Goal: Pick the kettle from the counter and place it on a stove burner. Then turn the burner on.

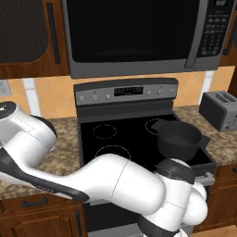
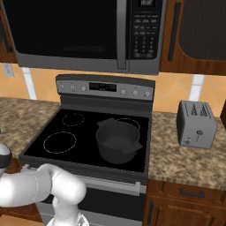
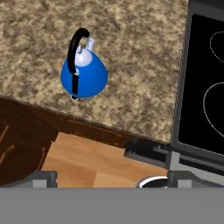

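Kitchen scene, speckled granite surface (image 3: 144, 52) running either side of a black glass stove (image 1: 139, 139), microwave (image 1: 139, 37) above, toaster (image 2: 196, 123) on the right stretch. You've got the kettle (image 3: 84, 74) sitting upright on the surface left of the stove, near the front edge, well apart from the cooktop glass; handle arches over the lid, knob just visible behind it. Nothing touches it. It's standing free like that so you can come down on the handle from above, my guess.

Dark pot (image 2: 117, 141) occupies the right side of the cooktop, over the right-hand rings, so the big dashed ring (image 2: 59, 142) at front left is the free burner and likely your target. Smaller ring (image 2: 73, 119) behind it is also bare. Knobs sit on the back panel (image 2: 106, 87), so turning on means reaching over the glass later.

Arm pose: it's folded low and swung out to the left, elbow bulging in front of the stove door in the left base view, forearm crossing the lower left of the right base view. Hand is high over the surface edge, looking down at the kettle from off to one side, not yet lined up over it. Fingers are spread fully apart, holding nothing. Pick not yet started; you need to centre over the handle and drop.
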Robot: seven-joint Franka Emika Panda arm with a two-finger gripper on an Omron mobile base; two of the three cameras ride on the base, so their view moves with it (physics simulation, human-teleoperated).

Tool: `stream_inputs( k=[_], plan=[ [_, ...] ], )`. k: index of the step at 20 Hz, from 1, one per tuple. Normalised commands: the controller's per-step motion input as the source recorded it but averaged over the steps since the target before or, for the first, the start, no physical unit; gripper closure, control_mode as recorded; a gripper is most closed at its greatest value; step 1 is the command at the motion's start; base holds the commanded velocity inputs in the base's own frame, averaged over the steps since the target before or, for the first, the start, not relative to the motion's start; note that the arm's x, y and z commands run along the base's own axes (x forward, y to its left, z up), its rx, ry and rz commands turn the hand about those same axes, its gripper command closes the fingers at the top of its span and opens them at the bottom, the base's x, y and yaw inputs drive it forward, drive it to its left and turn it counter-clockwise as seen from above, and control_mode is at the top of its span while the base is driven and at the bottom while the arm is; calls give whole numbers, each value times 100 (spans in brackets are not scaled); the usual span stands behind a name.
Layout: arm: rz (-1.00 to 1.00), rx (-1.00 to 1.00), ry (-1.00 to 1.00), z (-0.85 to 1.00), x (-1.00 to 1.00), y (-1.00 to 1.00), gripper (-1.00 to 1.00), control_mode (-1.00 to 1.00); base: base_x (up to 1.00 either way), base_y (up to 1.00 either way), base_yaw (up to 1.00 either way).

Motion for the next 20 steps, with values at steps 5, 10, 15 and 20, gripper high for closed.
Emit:
stream_inputs(
  k=[5, 10, 15, 20],
  plan=[
    [-3, -6, 0, -25, 58, 21, -100, -100, 0, 0, 0],
    [0, -3, 0, -38, 70, 11, -100, -100, 0, 0, 0],
    [-2, 0, 0, -5, 47, 53, -100, -100, 0, 0, 0],
    [-1, 0, 0, -30, 34, 59, -100, -100, 0, 0, 0]
  ],
)
